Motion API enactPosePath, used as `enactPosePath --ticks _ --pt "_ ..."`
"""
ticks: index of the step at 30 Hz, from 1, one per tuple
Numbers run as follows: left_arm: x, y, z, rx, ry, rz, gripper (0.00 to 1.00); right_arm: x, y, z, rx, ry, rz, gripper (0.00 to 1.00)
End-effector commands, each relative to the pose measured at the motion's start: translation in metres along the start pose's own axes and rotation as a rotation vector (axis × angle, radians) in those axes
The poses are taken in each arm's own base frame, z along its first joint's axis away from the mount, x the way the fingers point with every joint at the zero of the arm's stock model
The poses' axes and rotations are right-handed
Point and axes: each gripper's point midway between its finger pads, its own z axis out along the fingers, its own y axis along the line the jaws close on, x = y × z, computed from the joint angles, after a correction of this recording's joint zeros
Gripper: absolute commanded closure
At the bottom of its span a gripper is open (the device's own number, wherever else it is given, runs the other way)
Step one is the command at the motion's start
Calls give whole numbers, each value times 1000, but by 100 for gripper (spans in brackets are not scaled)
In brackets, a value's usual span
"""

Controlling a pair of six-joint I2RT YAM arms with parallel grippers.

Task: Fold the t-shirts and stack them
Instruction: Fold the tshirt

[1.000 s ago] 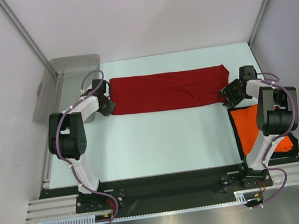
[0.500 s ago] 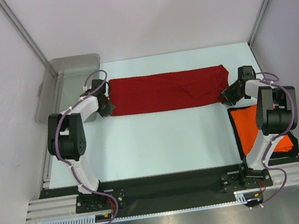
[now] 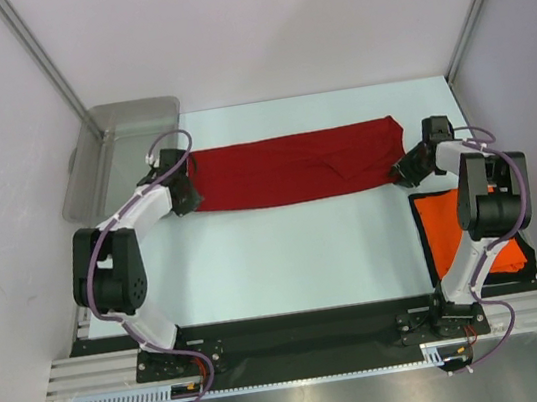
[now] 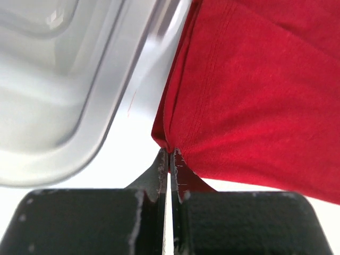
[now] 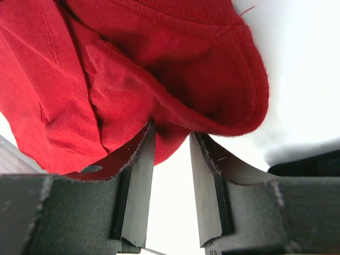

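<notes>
The dark red t-shirt (image 3: 294,165) lies as a long folded band across the far part of the table. My left gripper (image 3: 185,195) is shut on its left corner; in the left wrist view the jaws (image 4: 170,151) pinch the cloth (image 4: 255,95) at the tips. My right gripper (image 3: 404,171) is at the band's right end. In the right wrist view its fingers (image 5: 172,133) stand apart, with a bulge of red cloth (image 5: 133,64) hanging between the tips and a bare gap beside it. The orange t-shirt (image 3: 445,220) lies folded at the right, partly hidden under the right arm.
A translucent grey tub (image 3: 118,142) stands at the far left, just left of my left gripper, and fills the left of the left wrist view (image 4: 64,79). White walls and metal posts close in the table on three sides.
The red band has shifted left, its right end drawing in and away from me. The left arm's elbow has swung toward the near left. The right gripper has stayed at the right end.
</notes>
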Motion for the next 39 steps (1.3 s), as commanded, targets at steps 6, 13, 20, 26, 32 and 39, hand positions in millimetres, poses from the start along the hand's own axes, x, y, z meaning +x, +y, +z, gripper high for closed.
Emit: enactPosePath --ticks 6,13,20,26,32,39 --pt "42 -4 -15 63 33 46 99 -23 15 11 -3 -83 -58 62" --pt "95 -21 -28 151 106 55 100 -34 33 31 1 -120 -112 61" --pt "156 -38 -54 263 154 112 100 -33 72 52 -20 -164 -243 58" --pt "213 -56 -79 352 189 166 100 -19 113 68 -65 -205 -348 57" --pt "283 -89 -110 448 256 253 100 -12 136 87 -105 -214 -411 57" --pt "346 -135 -149 557 311 395 100 -5 155 113 -163 -186 -445 57"
